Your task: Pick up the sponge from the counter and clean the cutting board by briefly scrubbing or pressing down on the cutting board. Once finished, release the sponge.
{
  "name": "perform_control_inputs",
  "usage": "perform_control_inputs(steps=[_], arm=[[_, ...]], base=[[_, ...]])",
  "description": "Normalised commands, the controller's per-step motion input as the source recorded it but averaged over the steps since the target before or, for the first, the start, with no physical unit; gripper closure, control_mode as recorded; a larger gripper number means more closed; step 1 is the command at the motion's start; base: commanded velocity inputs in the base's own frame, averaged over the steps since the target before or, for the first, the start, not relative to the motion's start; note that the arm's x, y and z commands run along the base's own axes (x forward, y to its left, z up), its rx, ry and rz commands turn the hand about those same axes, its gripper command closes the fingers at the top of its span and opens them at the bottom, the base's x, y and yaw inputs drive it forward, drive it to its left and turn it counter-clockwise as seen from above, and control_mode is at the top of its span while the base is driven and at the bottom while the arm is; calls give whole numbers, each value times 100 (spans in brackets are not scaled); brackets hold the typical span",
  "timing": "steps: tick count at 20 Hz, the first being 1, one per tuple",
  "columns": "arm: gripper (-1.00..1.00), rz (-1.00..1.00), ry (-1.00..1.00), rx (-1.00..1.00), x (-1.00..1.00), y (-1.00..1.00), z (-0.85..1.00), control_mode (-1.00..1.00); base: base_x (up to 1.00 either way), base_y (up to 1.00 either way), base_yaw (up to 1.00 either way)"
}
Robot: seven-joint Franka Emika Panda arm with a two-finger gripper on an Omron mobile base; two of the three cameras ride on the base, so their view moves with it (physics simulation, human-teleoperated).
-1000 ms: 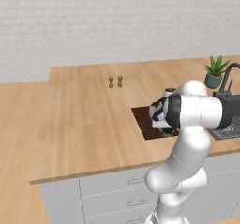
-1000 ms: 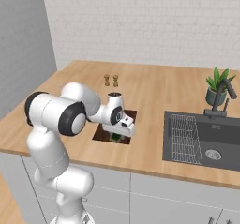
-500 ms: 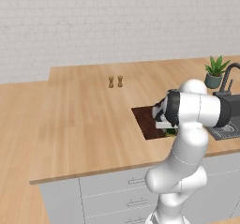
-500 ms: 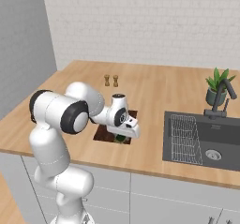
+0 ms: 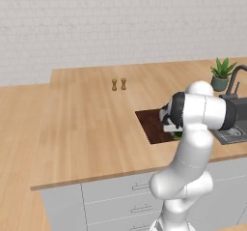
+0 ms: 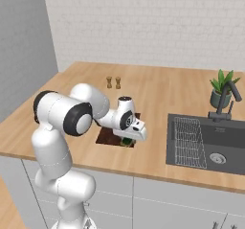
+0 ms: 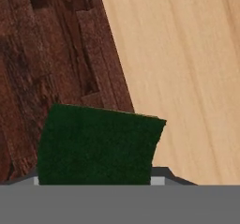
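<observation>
In the hand view the dark green sponge (image 7: 98, 143) sits pinched between my fingertips, and my gripper (image 7: 96, 178) is shut on it. It lies low over the right edge of the dark reddish-brown cutting board (image 7: 47, 54), with the light-wood counter (image 7: 187, 54) beside it. From the left base, the gripper (image 5: 171, 128) points down at the board (image 5: 152, 123) and a bit of green sponge (image 5: 177, 134) peeks out under it. The right base view shows the same sponge (image 6: 127, 142) under the gripper (image 6: 130, 138), at the board's (image 6: 106, 136) near right corner.
Two small shakers (image 5: 118, 84) stand on the counter behind the board. The black sink (image 6: 210, 142) with a faucet (image 6: 225, 103) lies to the right, and a potted plant (image 6: 221, 89) stands behind it. The counter's front edge runs just in front of the board.
My hand has slid a little across the board toward its right, sink-side edge, carrying the sponge. The grip has stayed closed on it.
</observation>
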Motion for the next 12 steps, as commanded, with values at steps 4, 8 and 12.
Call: perform_control_inputs(steps=[4, 8, 12], arm=[[100, 4, -1, -8, 6, -3, -50, -100], [100, 0, -4, 0, 35, -1, 27, -100], [100, 0, 0, 0, 57, 0, 0, -100]], base=[[0, 0, 0], [0, 0, 0], [0, 0, 0]])
